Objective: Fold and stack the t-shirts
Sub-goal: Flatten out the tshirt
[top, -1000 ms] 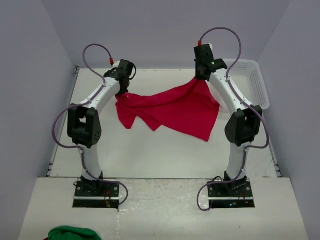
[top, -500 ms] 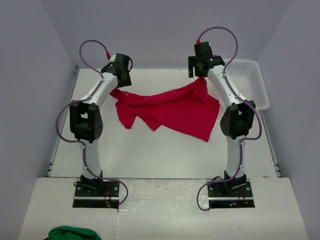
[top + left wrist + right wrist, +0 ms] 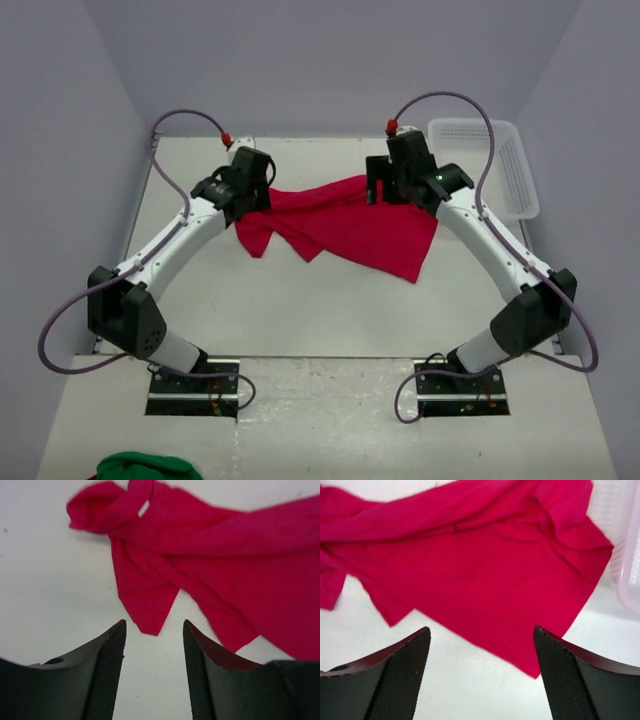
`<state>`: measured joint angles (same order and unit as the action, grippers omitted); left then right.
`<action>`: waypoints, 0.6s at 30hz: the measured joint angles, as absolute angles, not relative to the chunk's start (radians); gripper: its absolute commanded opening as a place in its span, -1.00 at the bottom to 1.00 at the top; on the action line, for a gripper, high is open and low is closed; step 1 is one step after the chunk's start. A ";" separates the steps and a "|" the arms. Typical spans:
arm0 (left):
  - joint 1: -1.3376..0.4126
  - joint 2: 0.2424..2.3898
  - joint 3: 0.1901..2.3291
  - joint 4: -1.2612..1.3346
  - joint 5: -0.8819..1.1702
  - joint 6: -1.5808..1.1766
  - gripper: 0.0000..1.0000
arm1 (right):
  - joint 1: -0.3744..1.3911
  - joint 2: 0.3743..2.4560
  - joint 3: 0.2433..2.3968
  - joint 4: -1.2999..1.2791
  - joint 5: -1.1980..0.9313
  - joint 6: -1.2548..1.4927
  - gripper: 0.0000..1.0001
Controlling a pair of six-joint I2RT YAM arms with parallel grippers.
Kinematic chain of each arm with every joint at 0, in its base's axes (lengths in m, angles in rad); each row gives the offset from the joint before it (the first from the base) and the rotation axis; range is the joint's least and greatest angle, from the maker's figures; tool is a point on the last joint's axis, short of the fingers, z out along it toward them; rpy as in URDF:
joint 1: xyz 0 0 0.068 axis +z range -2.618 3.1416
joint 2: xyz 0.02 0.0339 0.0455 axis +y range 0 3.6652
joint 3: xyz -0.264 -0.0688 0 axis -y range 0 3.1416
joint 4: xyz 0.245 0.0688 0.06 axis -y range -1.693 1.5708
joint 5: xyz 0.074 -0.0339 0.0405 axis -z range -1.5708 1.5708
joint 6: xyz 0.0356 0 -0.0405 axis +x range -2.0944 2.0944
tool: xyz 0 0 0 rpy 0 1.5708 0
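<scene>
Both my end effectors hang empty above the red t-shirt (image 3: 345, 225). It lies rumpled on the tabletop (image 3: 300, 310) toward the far edge, about midway between the left and right edges and clear of the white mesh basket (image 3: 520, 170) in the far right corner. My left end effector (image 3: 154, 623) has its jaws moderately apart with nothing between them. It looks down on a pointed flap of cloth and, beyond that, a twisted knot of fabric at the shirt's left end. My right end effector (image 3: 481, 628) stands wide, over the broader, flatter right part.

I judge that the shirt must be spread flat before any fold can hold. To do that well, I should take 2 matching outer corners, 1 per side, not the bunched middle. On the left I would go past the flap to the twisted end and pinch 1 clean edge, since a grip through several layers would only lock the twist in. On the right, the lower corner nearest the near edge looks easiest to reach. I would then draw both sides apart evenly, low over the tabletop, and keep the cloth off the basket rim.
</scene>
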<state>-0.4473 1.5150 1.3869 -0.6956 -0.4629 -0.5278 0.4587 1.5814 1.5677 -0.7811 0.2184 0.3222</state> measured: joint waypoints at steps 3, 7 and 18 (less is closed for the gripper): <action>-0.467 1.535 1.279 -0.692 -0.422 -0.543 -0.14 | 0.487 1.476 1.428 -0.755 0.217 0.344 0.54; -0.465 1.574 1.169 -0.688 -0.377 -0.566 -0.07 | 0.469 1.425 1.249 -0.743 0.245 0.367 0.60; -0.375 1.593 1.140 -0.613 -0.243 -0.587 0.01 | 0.449 1.507 1.040 -0.723 0.237 0.401 0.64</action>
